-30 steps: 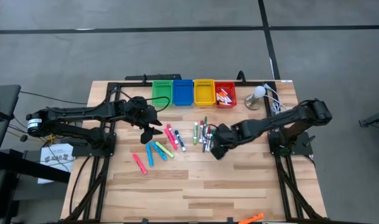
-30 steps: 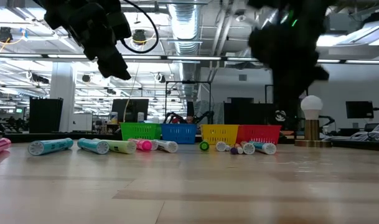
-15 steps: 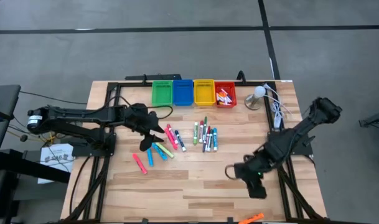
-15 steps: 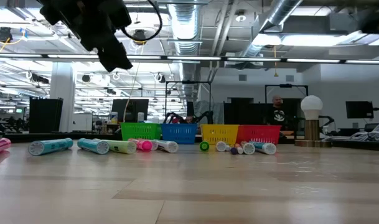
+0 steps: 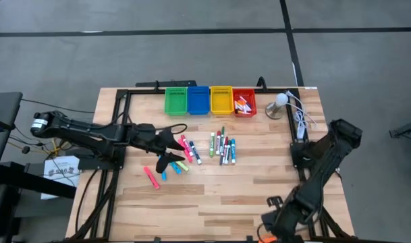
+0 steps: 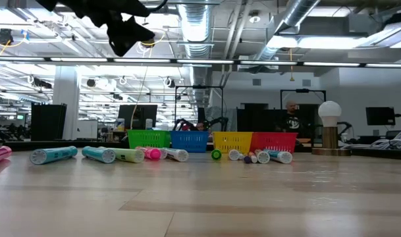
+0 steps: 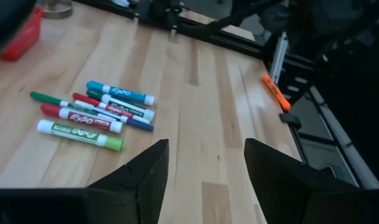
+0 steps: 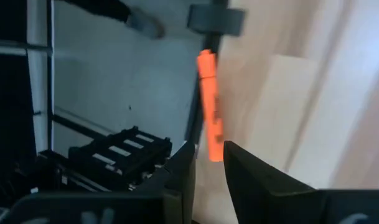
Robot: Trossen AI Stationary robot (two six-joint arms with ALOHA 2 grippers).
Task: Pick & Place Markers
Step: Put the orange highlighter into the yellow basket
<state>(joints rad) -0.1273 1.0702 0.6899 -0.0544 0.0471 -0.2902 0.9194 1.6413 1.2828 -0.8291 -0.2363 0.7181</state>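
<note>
The left gripper [image 5: 170, 147] is hovering over the middle-left of the table [image 5: 212, 196], its two dark fingers [image 7: 145, 180] spread apart with nothing between them, right above the loose cluster of markers [image 5: 173, 162] lying there in pink, cyan, yellow and green. From the wrist camera on that arm, a second bunch of markers [image 7: 96, 115] is showing just ahead on the wood: green, red, blue and cyan barrels lying side by side, some touching. In the overhead view that central bunch [image 5: 222, 146] is sitting in front of the four bins, green [image 5: 175, 100], blue [image 5: 198, 100], yellow [image 5: 221, 100] and red [image 5: 244, 102], the red one holding several markers already. Over on the other side, the right gripper [image 5: 276, 226] is reaching down at the near right edge of the table, and its fingers [image 8: 245, 171] are standing only narrowly apart, with an orange marker [image 8: 210, 112] lying at the table's edge just beyond the tips; whether they are touching it cannot be told, and nothing is seen clamped between them. From table height, the markers [image 6: 101, 154] are lined up along the wood in front of the bins, and a small white lamp [image 6: 329, 128] is standing at the far right.
</note>
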